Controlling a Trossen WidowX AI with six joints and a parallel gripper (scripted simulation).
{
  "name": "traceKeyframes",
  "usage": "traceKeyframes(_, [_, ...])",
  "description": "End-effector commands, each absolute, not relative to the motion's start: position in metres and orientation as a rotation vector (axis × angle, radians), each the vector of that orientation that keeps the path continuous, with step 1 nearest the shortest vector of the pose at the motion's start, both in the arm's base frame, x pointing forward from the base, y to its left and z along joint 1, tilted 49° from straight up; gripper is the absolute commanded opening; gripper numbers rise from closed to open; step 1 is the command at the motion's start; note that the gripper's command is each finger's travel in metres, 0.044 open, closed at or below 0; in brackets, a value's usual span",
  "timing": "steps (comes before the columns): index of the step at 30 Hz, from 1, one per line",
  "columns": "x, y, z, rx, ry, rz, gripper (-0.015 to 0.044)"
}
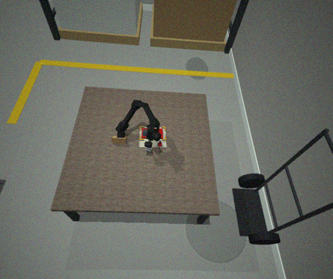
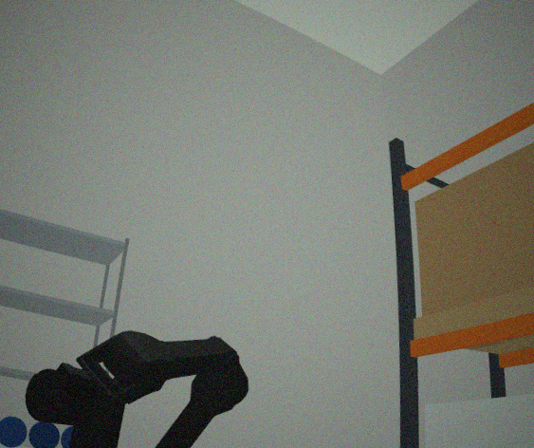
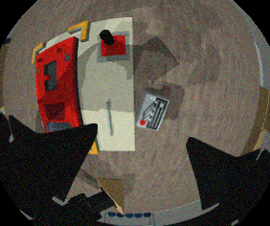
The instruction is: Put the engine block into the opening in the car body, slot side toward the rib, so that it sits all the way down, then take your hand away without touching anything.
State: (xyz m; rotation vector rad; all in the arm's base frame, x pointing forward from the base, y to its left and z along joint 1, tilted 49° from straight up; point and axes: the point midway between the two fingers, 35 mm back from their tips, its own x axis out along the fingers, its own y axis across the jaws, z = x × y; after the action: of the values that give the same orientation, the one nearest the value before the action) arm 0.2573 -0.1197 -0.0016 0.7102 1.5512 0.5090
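Observation:
The engine block [image 3: 152, 111] [image 1: 148, 149] is a small grey block with dark slanted lines and a red dot on the face in view. It lies on the table just off the edge of the cream base plate [image 3: 121, 86] [image 1: 142, 144]. The red car body [image 3: 61, 93] [image 1: 161, 133] sits on that plate between yellow corner brackets and has a dark recess in its top. My gripper [image 3: 142, 132] is open and empty, its black fingers wide apart above the table. The block shows beyond the gap between the fingertips in the wrist view. The exterior view shows only part of the arm.
A red square piece [image 3: 114, 46] [image 1: 159, 144] with a black knob stands in a grey frame on the plate. A thin grey bar [image 3: 109, 117] rises from the plate near the block. A wooden block [image 1: 119, 140] is at the arm's base on the table [image 1: 106, 179].

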Motion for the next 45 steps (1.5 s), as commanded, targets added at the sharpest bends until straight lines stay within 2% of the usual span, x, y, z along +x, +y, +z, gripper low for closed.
traceKeyframes(1, [0.259,-0.126,0.002,0.831,1.53,0.459,0.044])
traceKeyframes(11, [0.256,-0.139,-0.01,0.878,1.522,0.439,0.044])
traceKeyframes(23, [0.258,-0.104,-0.042,0.879,1.521,0.441,0.044])
traceKeyframes(45, [0.26,-0.082,-0.061,0.879,1.521,0.442,0.044])
